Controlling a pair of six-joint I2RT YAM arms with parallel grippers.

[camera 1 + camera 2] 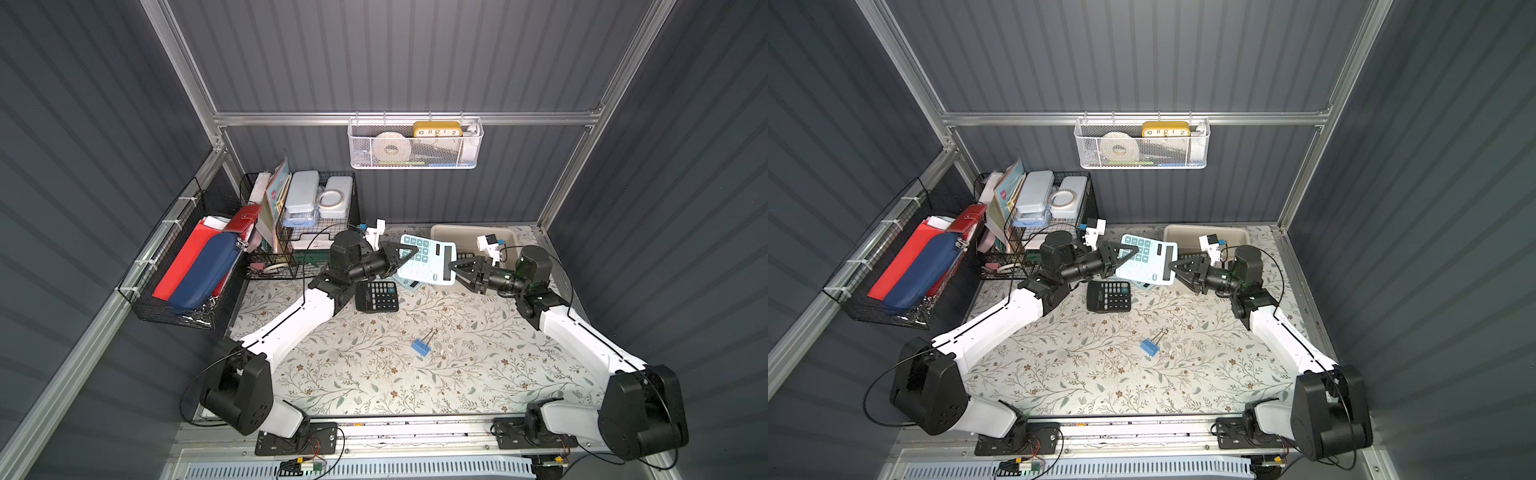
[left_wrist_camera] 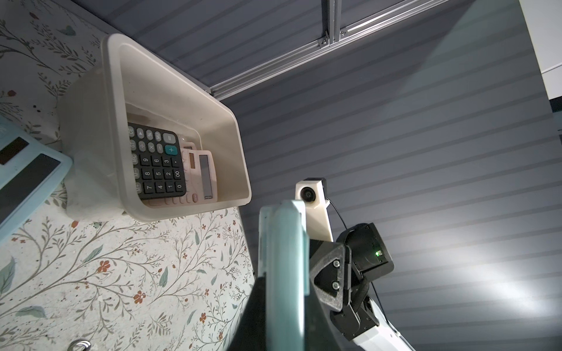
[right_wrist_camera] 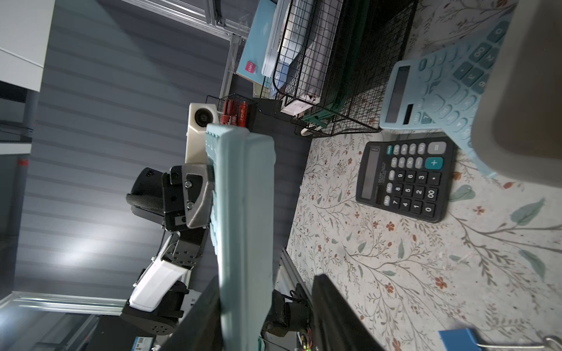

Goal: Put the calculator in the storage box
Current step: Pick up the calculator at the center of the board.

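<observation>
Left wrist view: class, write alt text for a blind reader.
A blue calculator, edge-on in the foreground, is held in the left gripper. Beyond it, on a floral table, a beige storage box holds a black calculator on a pink calculator.

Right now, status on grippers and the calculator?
Left gripper shut on light-blue calculator, held aloft. Right gripper straddling its display end, not clamped. Storage box holds black calculator and pink calculator; right wrist camera above its rim.

Held the pale-blue calculator [image 1: 428, 257] in the left gripper [image 1: 409, 257]. Had the right gripper [image 1: 454, 268] at its display end, beside the storage box [image 1: 461, 235].
</observation>
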